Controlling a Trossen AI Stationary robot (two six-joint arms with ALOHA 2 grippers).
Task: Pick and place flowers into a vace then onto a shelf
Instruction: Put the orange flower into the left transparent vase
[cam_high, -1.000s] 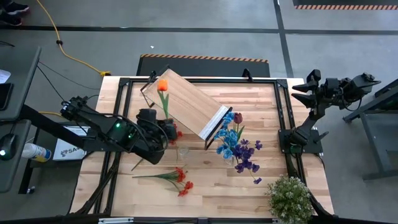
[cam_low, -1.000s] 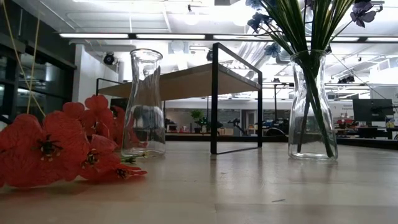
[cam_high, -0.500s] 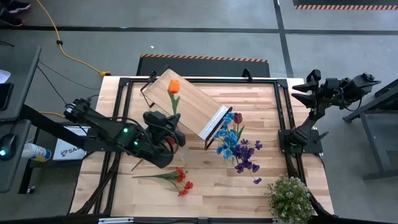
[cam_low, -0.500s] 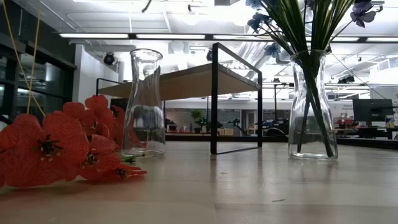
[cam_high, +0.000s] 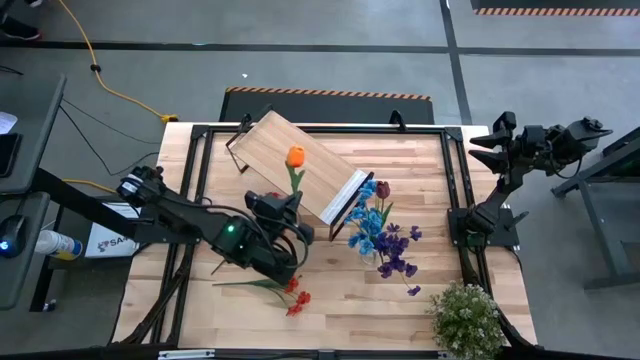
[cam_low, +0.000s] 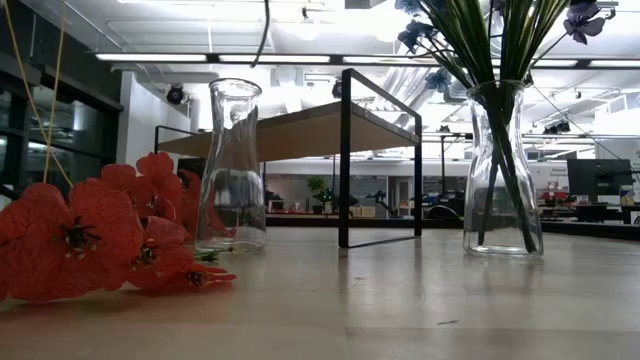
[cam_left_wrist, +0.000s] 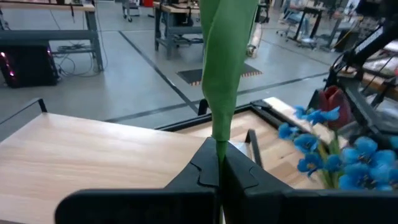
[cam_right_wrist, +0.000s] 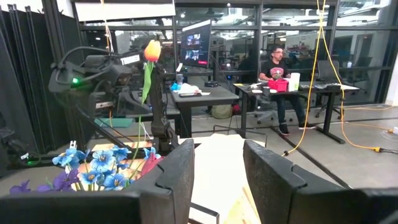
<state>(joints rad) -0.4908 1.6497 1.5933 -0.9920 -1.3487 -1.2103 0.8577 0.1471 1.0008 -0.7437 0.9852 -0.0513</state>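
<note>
The big striped wooden tabletop (cam_high: 420, 300) carries the rectangular light wooden shelf with black metal frame ends (cam_high: 300, 165), lying askew at its far middle. The dark left gripper (cam_high: 292, 218), just near of the shelf, is pressed together on the green stem of an orange-headed flower (cam_high: 295, 157). The dark right gripper (cam_right_wrist: 217, 165), parked high beyond the table's far right corner, stands spread and empty. Blue and purple flowers (cam_high: 385, 235) fill a clear glass vase (cam_low: 503, 170) right of the shelf; red flowers (cam_high: 290, 290) lie near centre beside an empty clear glass carafe (cam_low: 232, 165).

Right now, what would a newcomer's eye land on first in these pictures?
Probably the orange flower held upright by the left gripper, shut on its green stem, above the shelf's near edge at the table's middle. Next, the vase of blue and purple flowers right of the shelf, and red flowers lying nearer the front.
</note>
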